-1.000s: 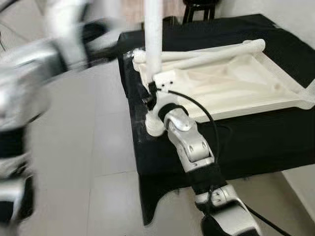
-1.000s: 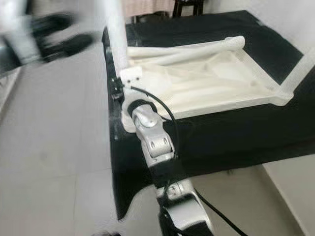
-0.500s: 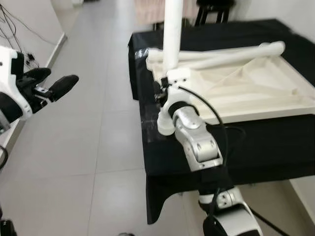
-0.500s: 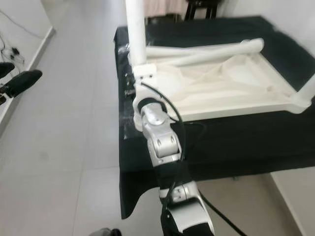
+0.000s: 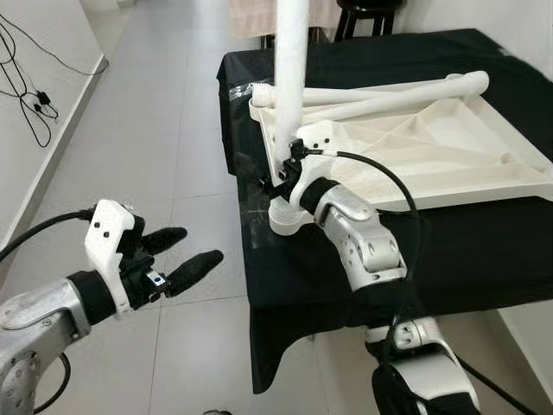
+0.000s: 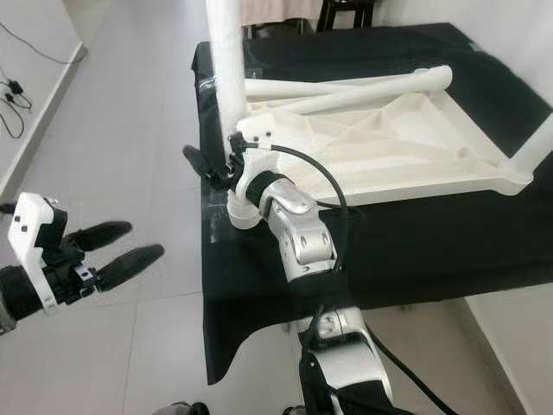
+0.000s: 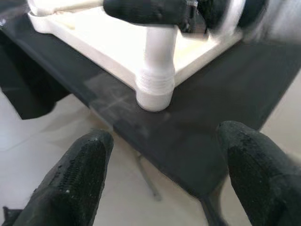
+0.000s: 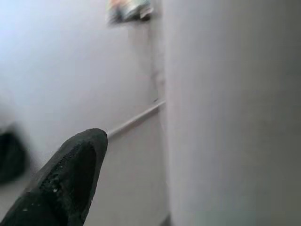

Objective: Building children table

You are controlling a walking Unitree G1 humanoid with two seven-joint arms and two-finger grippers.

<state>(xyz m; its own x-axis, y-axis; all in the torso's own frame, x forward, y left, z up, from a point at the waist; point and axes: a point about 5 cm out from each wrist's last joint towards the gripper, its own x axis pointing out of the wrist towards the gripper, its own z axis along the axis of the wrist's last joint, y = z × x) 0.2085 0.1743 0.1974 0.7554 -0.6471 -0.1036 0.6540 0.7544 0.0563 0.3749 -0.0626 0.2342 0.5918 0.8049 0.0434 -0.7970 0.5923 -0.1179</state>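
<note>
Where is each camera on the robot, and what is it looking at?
Left and right eye views: on the head, looking down at the upside-down white table top on the black cloth; both silver arms show.
Left wrist view: on the left arm, looking along the open left claw at the upright table leg.
Right wrist view: on the right arm, close against that leg; one finger of the right claw shows.
All share the leg.

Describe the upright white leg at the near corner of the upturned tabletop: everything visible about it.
The upright leg is a smooth, white, plastic-looking round tube, standing vertical and running out of frame at the top. Its ribbed base collar sits at the near left corner of the upturned tabletop, resting on the black cloth. The right pincer is at its lower part; the left pincer hovers apart, open.
</note>
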